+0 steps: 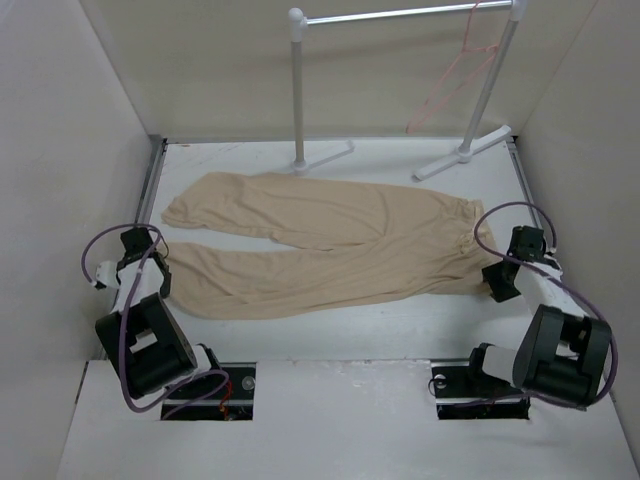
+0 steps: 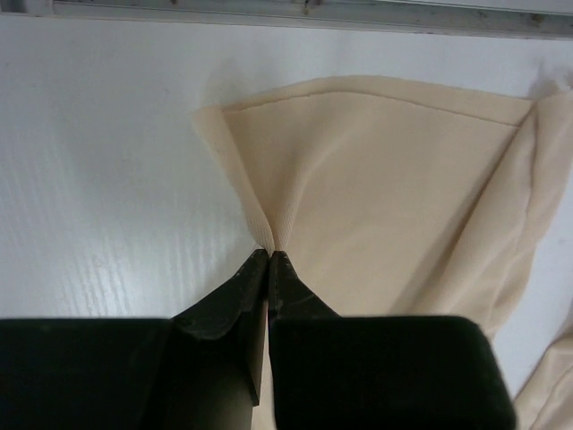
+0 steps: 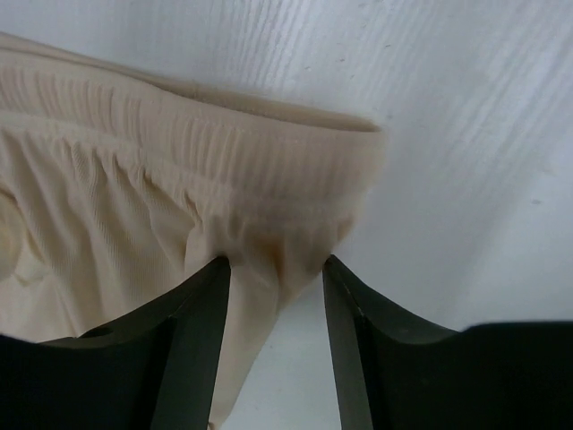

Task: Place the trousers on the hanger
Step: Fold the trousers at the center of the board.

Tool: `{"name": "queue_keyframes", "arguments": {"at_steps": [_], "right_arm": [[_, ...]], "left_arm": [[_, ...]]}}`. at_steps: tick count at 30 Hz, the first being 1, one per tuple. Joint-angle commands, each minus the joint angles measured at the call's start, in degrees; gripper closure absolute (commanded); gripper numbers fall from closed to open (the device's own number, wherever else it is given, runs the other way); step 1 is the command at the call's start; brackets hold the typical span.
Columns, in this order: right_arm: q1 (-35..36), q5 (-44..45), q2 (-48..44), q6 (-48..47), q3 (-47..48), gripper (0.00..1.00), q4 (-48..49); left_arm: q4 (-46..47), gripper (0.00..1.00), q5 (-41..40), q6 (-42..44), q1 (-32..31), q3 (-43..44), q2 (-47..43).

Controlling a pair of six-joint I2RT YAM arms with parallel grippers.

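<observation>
The tan trousers (image 1: 320, 245) lie flat across the table, legs to the left and waistband to the right. My left gripper (image 1: 158, 268) is at the end of the near leg. In the left wrist view its tips (image 2: 269, 255) are shut on a pinched fold of the leg's hem (image 2: 385, 179). My right gripper (image 1: 497, 280) is at the waistband's near corner. In the right wrist view it (image 3: 276, 264) stands open, with the gathered waistband (image 3: 179, 152) bunched between its fingers. The pink wire hanger (image 1: 455, 80) hangs from the rack at the back right.
A white garment rack (image 1: 297, 90) with a metal bar (image 1: 400, 14) stands at the back, its feet (image 1: 462, 155) on the table just behind the trousers. Walls close in on the left, right and back. A metal rail (image 2: 295, 11) runs along the table's left edge.
</observation>
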Motion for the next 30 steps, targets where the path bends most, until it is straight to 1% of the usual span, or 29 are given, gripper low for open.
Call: {"name": "queue_keyframes", "arguments": {"at_steps": [1, 2, 3, 5, 6, 7, 10, 12, 14, 16, 19, 21, 23, 27, 30], "right_arm": [[1.09, -4.07, 4.80, 1.25, 2.11, 0.51, 10.68], [1.88, -4.43, 6.11, 1.51, 2.11, 0.56, 11.82], [1.97, -4.87, 7.26, 1.95, 2.46, 0.62, 11.49], [2.06, -4.35, 7.19, 2.57, 2.81, 0.83, 8.69], [2.06, -3.47, 5.62, 2.31, 2.64, 0.89, 7.37], [1.89, -2.51, 3.25, 2.04, 2.37, 0.93, 6.13], [-0.57, 0.31, -4.92, 1.25, 2.98, 0.96, 1.74], [-1.19, 0.14, -6.87, 1.95, 5.17, 0.96, -0.46], [-0.14, -1.43, -5.75, 3.44, 8.33, 0.96, -1.26], [2.49, -2.75, -2.94, 4.06, 10.19, 0.96, -0.04], [4.78, -5.65, 0.49, 4.50, 10.72, 0.97, 1.02], [5.49, -6.71, 0.16, 4.67, 10.11, 0.97, 1.55], [5.84, -7.33, -0.55, 4.94, 10.28, 0.97, 1.73], [6.11, -6.81, -0.03, 4.67, 12.74, 0.98, 1.20], [5.84, -6.19, 3.13, 3.63, 16.68, 0.98, 1.11]], "left_arm": [[-2.70, 1.00, -1.73, 0.09, -0.06, 2.19, -1.02], [-3.14, 1.00, -1.73, 0.10, 0.55, 2.02, -1.46], [-3.58, 1.00, -1.73, 0.36, 1.34, 2.02, -1.98], [-4.55, 1.00, -2.17, 0.53, 2.40, 2.10, -2.95], [-5.16, 1.00, -2.26, 0.62, 2.92, 2.37, -3.56], [-5.95, 1.00, -2.43, 0.80, 3.45, 2.89, -4.27], [-8.94, 1.00, -3.57, 1.85, 5.12, 5.87, -5.68], [-10.44, 1.00, -5.76, 4.65, 5.30, 8.77, -6.47], [-11.40, 1.00, -8.92, 7.46, 5.13, 11.76, -7.08], [-11.32, 1.00, -10.52, 9.49, 4.78, 13.61, -7.61], [-12.37, 1.00, -10.70, 10.38, 4.43, 16.16, -8.31], [-13.34, 1.00, -11.31, 10.03, 2.85, 18.61, -7.97], [-14.04, 1.00, -13.41, 9.68, 0.22, 22.21, -5.34], [-13.08, 1.00, -17.28, 9.50, -6.55, 30.12, 3.17], [-10.54, 1.00, -17.99, 8.71, -10.33, 37.50, 11.25]]}}
